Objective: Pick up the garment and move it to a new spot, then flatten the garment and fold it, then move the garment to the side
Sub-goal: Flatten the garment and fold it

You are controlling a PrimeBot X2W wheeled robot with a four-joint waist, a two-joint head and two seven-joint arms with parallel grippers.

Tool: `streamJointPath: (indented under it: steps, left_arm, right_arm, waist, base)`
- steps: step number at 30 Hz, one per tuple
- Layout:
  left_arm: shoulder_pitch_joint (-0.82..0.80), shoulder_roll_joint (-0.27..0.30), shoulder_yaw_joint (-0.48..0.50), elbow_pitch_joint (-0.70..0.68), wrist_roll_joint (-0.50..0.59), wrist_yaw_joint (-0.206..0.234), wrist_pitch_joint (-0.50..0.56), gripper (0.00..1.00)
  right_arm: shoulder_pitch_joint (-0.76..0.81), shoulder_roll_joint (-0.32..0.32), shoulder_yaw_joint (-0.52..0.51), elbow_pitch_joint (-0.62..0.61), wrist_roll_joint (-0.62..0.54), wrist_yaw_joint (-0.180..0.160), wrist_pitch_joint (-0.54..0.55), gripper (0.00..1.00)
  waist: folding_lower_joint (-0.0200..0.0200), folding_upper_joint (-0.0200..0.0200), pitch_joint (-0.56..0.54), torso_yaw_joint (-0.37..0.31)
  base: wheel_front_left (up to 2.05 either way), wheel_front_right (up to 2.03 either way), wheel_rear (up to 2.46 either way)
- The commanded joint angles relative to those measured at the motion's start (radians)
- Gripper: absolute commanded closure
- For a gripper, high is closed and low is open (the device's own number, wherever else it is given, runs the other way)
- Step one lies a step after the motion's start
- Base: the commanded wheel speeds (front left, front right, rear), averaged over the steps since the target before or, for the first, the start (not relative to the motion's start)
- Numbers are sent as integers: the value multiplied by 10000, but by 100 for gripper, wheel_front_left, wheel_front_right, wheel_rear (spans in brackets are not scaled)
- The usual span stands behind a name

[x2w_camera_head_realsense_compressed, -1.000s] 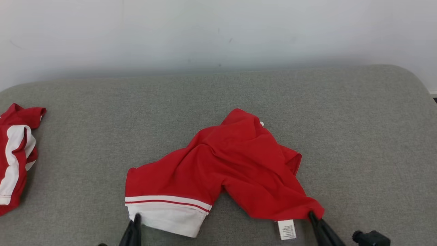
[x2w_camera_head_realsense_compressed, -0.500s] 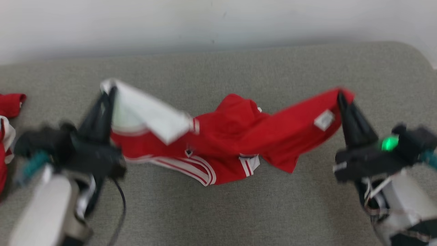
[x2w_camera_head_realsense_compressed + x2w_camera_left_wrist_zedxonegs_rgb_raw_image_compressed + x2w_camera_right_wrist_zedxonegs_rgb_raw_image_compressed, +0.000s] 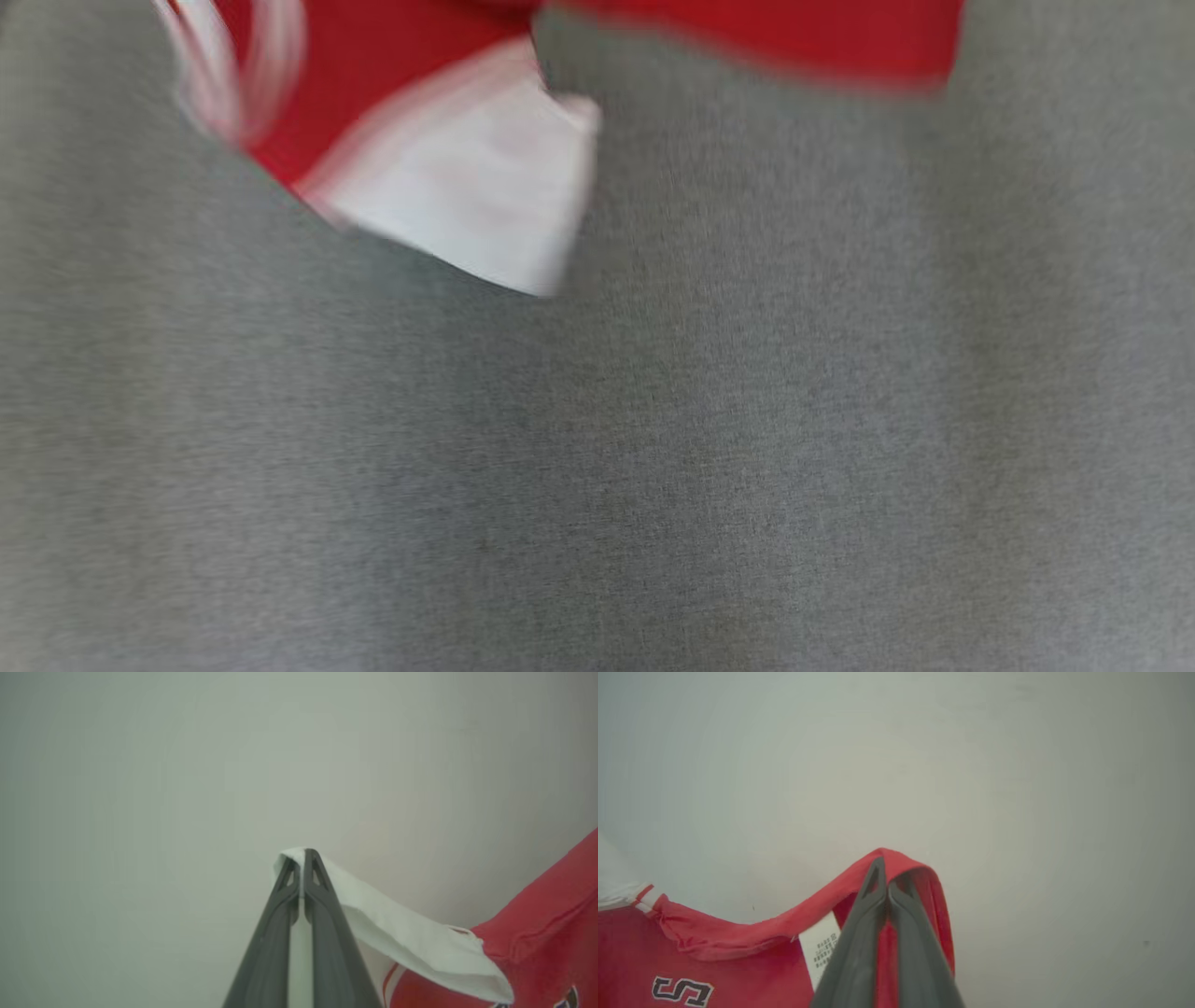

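Above the grey cushion [image 3: 653, 467], the red-and-white garment [image 3: 448, 187] is being held, apparently higher than a moment ago, pinched by the closed left gripper [image 3: 302, 856] and right gripper [image 3: 887, 870].

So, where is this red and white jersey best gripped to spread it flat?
At two opposite corners, from outside: the left gripper pinches the white panel at its corner, the right gripper the red edge by the white care label, and the red and white jersey hangs spread between them.
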Motion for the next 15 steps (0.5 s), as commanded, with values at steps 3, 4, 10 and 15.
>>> streamJointPath:
  steps: [3, 4, 10, 15]
  left_arm:
    - [-1286, -8, -273, 489, 37, 23, 96, 100]
    - [-1884, -53, -228, 697, 26, 23, -7, 100]
    - [-4345, -293, -397, 2383, 87, 25, -569, 100]
    - [-5351, -600, -670, 3547, -344, 23, -1125, 100]
  right_arm:
    - [-1255, -98, 227, 425, 405, -20, 90, 100]
    - [-1797, -153, 297, 607, 509, -20, 90, 100]
    - [-4056, -361, 945, 1930, 615, -22, -47, 100]
    - [-5116, -508, 1368, 2822, 725, -22, -219, 100]
  waist:
    - [-4, -3, 1731, -571]
    - [-4, -3, 1831, -590]
    - [-4, -3, 2134, -745]
    - [-4, -3, 2216, -655]
  base:
    - [0, 0, 0]
    - [0, 0, 0]
    - [0, 0, 0]
    - [0, 0, 0]
